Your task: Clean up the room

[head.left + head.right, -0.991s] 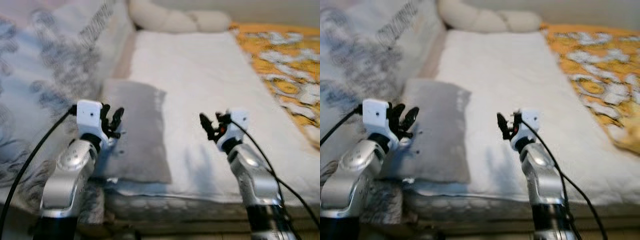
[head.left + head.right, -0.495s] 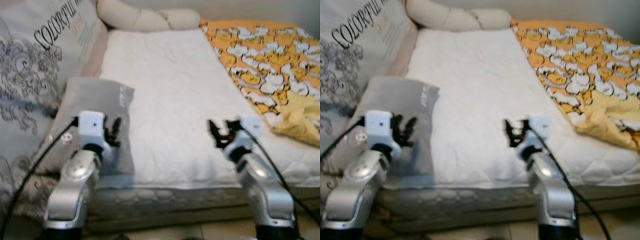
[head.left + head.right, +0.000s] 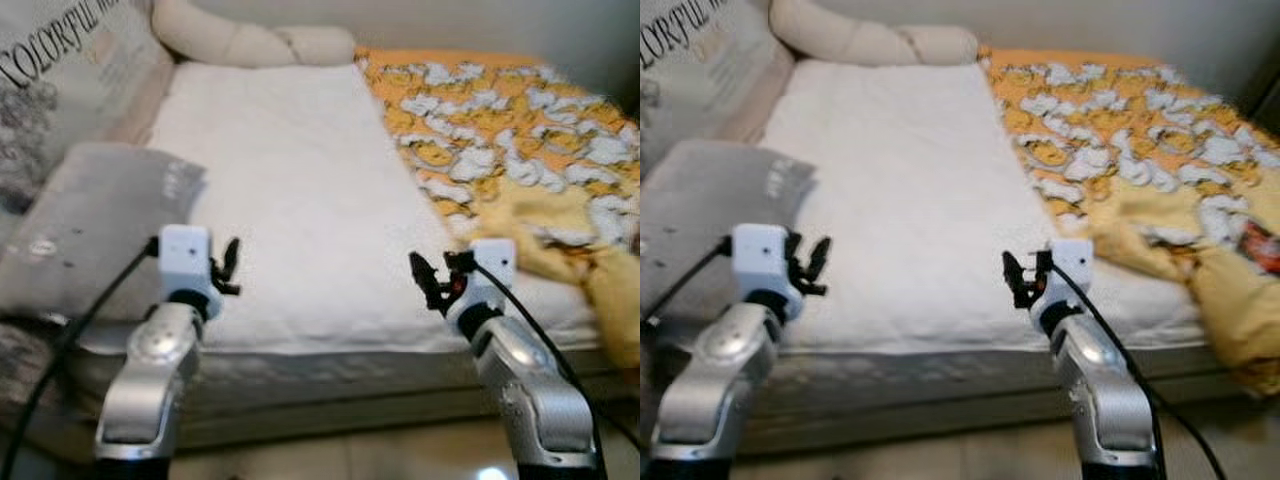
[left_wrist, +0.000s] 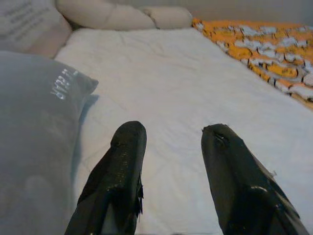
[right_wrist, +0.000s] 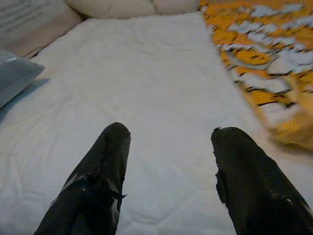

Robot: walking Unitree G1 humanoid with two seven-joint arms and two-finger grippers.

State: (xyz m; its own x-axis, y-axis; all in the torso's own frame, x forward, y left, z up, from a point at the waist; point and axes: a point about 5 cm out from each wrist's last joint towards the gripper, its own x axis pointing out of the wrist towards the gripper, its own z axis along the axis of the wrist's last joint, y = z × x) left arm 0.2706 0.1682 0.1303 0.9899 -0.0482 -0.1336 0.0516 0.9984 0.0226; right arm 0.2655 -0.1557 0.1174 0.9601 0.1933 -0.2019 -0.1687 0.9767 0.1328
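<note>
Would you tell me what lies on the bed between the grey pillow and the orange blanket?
Only bare white mattress pad lies between the grey pillow and the orange blanket, as the left eye view shows.

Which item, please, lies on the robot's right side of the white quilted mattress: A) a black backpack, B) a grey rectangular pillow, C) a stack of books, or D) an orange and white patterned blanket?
D: the orange and white patterned blanket covers the right side of the white quilted mattress, bunched near its front edge.

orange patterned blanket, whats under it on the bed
The orange patterned blanket lies over the right side of the white quilted mattress, bunched at its near corner. Anything beneath the bunched folds is covered.
</note>
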